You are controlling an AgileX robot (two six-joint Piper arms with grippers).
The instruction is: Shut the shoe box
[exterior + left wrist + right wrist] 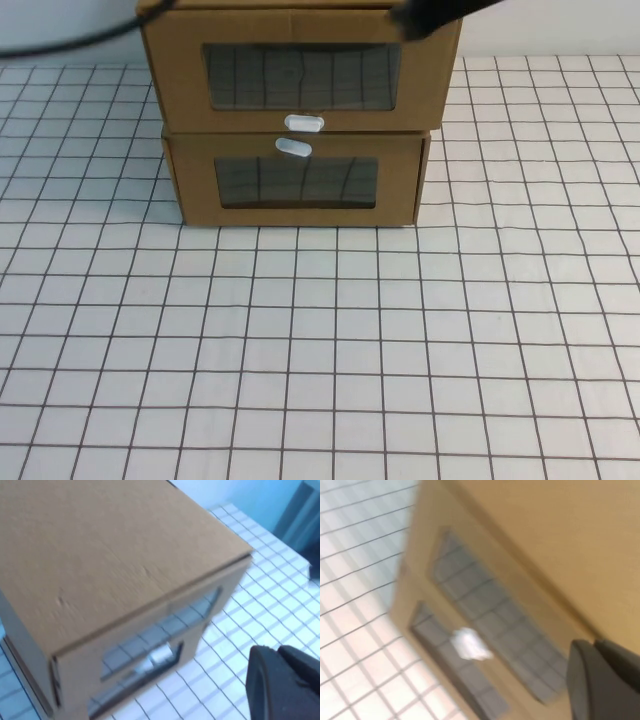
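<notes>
Brown cardboard: two drawer boxes are stacked at the table's (320, 380) far centre. The shoe box (300, 70), tab below its window, sits on top, its front looking nearly flush. Left gripper (282, 682) is held above the stack, right gripper (605, 680) beside it; finger spacing cannot be told, nothing visibly gripped.

Both grippers (280, 680) (605, 680) seemingly raised, near camera.

We see a white table surface (320, 360) ruled in a dark grid of squares; a pale plain wall (560, 25) behind it, bluish in the left wrist view; even, soft light, faint shadows
</notes>
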